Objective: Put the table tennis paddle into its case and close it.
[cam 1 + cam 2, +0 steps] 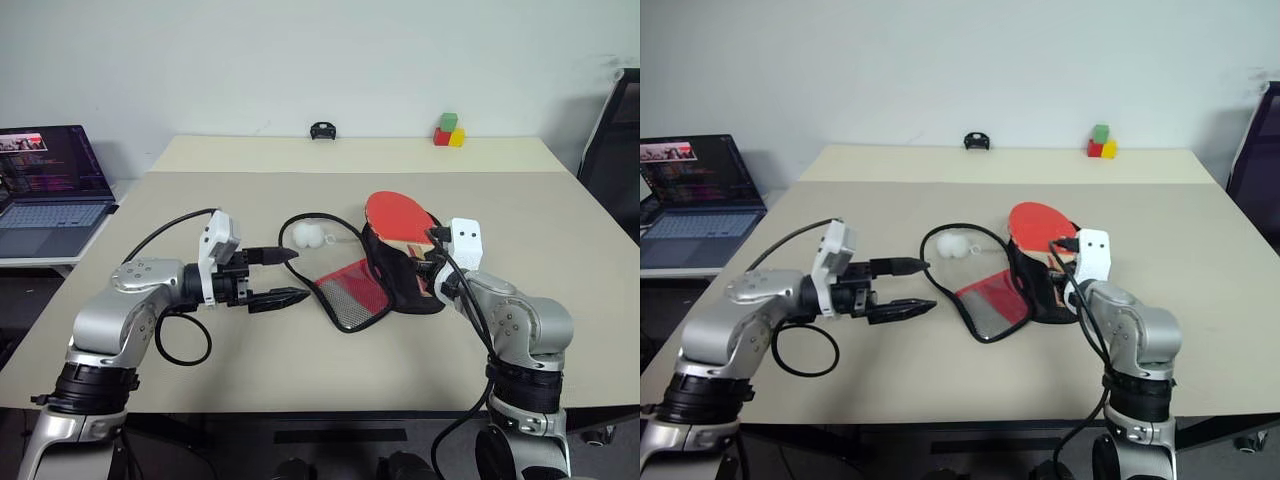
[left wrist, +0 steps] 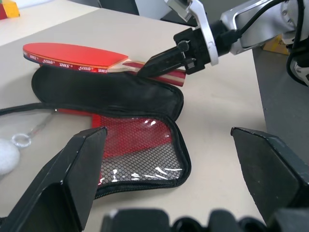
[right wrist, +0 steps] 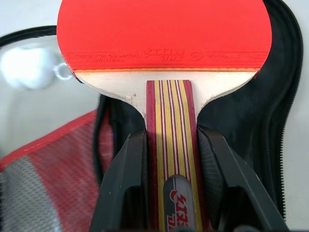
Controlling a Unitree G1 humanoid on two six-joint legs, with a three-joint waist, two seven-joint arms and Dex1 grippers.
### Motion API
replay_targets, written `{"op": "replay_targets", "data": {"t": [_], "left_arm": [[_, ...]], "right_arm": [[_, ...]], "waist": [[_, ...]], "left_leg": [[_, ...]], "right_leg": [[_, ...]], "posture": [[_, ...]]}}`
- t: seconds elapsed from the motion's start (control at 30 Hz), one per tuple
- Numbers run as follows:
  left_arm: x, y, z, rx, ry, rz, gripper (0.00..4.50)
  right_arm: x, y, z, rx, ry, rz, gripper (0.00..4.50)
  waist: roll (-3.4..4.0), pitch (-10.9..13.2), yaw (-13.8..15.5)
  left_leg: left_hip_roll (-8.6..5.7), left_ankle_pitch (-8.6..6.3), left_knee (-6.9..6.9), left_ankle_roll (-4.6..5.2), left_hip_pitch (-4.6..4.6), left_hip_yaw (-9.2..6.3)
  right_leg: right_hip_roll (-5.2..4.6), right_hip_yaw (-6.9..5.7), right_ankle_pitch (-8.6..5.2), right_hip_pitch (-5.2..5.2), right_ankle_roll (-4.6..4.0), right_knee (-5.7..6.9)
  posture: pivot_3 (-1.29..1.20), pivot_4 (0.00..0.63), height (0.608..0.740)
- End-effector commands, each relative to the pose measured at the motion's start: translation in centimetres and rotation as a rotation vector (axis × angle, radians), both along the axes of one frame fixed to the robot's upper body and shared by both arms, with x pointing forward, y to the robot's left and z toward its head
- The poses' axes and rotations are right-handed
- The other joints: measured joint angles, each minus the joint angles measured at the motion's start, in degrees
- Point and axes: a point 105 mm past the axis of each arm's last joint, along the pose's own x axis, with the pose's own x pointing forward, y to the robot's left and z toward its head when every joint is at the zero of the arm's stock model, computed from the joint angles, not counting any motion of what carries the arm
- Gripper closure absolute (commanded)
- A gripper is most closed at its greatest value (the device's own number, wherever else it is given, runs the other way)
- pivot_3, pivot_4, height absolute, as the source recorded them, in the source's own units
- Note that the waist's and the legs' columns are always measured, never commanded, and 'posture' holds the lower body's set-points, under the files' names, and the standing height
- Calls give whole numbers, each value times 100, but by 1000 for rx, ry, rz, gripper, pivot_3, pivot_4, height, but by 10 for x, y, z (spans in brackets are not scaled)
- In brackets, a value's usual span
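Note:
The table tennis paddle (image 3: 164,34), red face up, is level over the black half of the case (image 1: 402,280), its head reaching past the case's far edge. My right gripper (image 3: 171,137) is shut on its striped wooden handle (image 2: 159,75), one finger on each side. The case lies unzipped on the table, its red mesh flap (image 1: 350,290) folded out toward my left gripper (image 1: 293,275). That gripper hovers left of the flap, open and holding nothing, pointing at the case. I cannot tell whether the paddle touches the case.
White balls with a small ring lie within the clear, black-edged part of the case's open flap. A laptop (image 1: 50,185) sits far left. Coloured blocks (image 1: 449,130) and a small black object (image 1: 322,130) are at the back. A black chair (image 1: 615,140) stands at the right.

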Motion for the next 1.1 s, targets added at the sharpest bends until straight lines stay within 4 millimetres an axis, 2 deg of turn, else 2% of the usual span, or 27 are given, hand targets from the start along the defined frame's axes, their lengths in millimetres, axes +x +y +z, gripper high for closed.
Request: {"op": "replay_targets", "data": {"t": [0.03, 0.47, 0.8, 0.93, 1.1], "left_arm": [[-3, 2, 15, 2, -66, 6, 0], [-4, 3, 14, 6, -69, 10, 0], [-4, 4, 14, 5, -67, 15, 0], [-3, 6, 13, 3, -71, 34, 0], [0, 10, 12, -3, -76, 77, 0]], "right_arm": [[8, 0, 9, -27, -73, -7, 3431], [20, -1, -1, -68, -74, -24, 3431], [19, -1, 7, -107, -126, -21, 34], [8, 11, 27, -55, -197, 84, 9], [-11, 14, 50, -51, -283, 265, 9]], "waist": [[0, 0, -1], [0, 0, -3], [0, 0, -2], [0, 0, -3], [0, 0, 4]], "left_leg": [[0, 0, 0, 0, 0, 1], [0, 0, 0, 0, 0, 2], [0, 0, 1, 0, 1, 2], [0, 0, 1, 0, 0, 1], [0, 0, 2, 0, 0, -1]], "right_leg": [[0, 1, 0, 0, 0, 0], [0, 2, 0, -1, 0, 2], [0, 2, 0, -1, 0, 2], [0, 2, 0, -1, 0, 2], [0, -1, 0, 1, 0, 0]], "posture": [[0, 150, 740], [0, 150, 740], [0, 150, 740], [0, 150, 740], [0, 150, 740]]}}
